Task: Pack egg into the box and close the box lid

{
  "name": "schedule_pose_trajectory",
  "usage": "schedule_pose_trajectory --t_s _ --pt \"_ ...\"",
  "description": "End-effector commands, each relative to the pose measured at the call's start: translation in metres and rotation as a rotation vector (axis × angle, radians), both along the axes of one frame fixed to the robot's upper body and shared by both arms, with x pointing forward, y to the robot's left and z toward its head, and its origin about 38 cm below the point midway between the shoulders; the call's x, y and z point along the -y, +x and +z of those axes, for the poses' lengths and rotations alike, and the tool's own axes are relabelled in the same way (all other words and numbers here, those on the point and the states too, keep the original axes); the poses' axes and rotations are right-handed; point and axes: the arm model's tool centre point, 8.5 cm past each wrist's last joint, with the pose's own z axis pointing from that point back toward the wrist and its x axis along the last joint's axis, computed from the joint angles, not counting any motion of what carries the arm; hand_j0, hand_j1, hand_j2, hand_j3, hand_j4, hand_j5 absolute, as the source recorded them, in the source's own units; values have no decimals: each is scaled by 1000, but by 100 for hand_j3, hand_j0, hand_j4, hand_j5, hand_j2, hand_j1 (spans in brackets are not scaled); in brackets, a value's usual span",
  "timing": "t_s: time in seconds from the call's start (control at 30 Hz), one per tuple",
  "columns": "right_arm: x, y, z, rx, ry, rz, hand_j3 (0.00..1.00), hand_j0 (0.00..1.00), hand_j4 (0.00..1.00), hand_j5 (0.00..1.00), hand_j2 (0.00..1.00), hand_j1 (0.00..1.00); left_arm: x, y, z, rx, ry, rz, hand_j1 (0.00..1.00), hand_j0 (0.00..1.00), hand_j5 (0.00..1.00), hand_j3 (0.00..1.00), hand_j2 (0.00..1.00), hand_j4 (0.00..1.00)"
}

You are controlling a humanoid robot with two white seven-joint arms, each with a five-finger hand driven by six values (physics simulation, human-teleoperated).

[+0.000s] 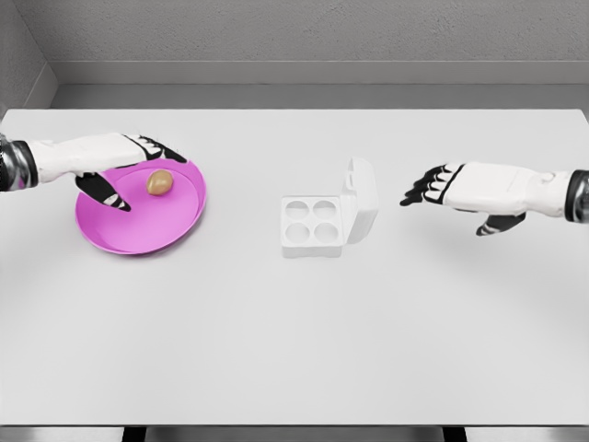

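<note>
Left hand (115, 170) fingers (158, 147) spread open, holding nothing, hovering over the pink plate's (129, 238) left part; thumb points down toward the plate floor, other fingertips reach past the egg's far side. Egg (160, 182) sits loose in the plate, just beside the fingertips; can't tell if anything touches it yet. Right hand (465, 189) fingers (425, 191) also open and relaxed, empty, hanging above the table (294, 350) near the box's lid side, apart from it.

Risks, as I judge: egg is round and free on a smooth dished plate, so a sloppy closing pinch could nudge it rolling away, or off the rim. Plate is light, may slide if the thumb pushes on it. Lid stands upright; a careless right-hand bump could shut it early or shove the box.

Containers: plate holds only the egg. Box (311, 226) mid-table, lid (361, 198) open on its right edge, four cups, all empty. Egg well apart from box.
</note>
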Motion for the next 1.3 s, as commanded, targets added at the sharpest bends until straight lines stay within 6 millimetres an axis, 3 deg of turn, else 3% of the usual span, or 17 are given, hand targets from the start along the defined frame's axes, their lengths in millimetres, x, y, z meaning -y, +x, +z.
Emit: schedule_pose_trajectory --t_s 0.0,0.13,0.3,0.83,0.93,1.27 --pt "1 4 -10 -20 -2 -17 100 100 100 100 100 100 0 -1 -9 -21 21 -1 93 93 93 93 93 93" --pt "4 9 -16 -29 -2 -38 100 100 100 100 100 100 6 1 -11 -18 26 -9 86 86 86 86 86 86" --pt "-2 11 -21 -26 -8 -31 100 100 100 100 100 100 5 14 -18 -36 8 33 86 86 86 86 86 86" --pt "-12 14 -24 -19 -13 -15 100 100 100 100 100 100 5 23 -28 -55 14 65 86 86 86 86 86 86" --pt "-12 14 -24 -19 -13 -15 100 100 100 100 100 100 5 24 -29 -58 11 70 80 80 80 80 80 80" --pt "-12 14 -23 -18 -13 -15 100 100 100 100 100 100 3 27 -34 -72 8 90 80 80 80 80 80 80"
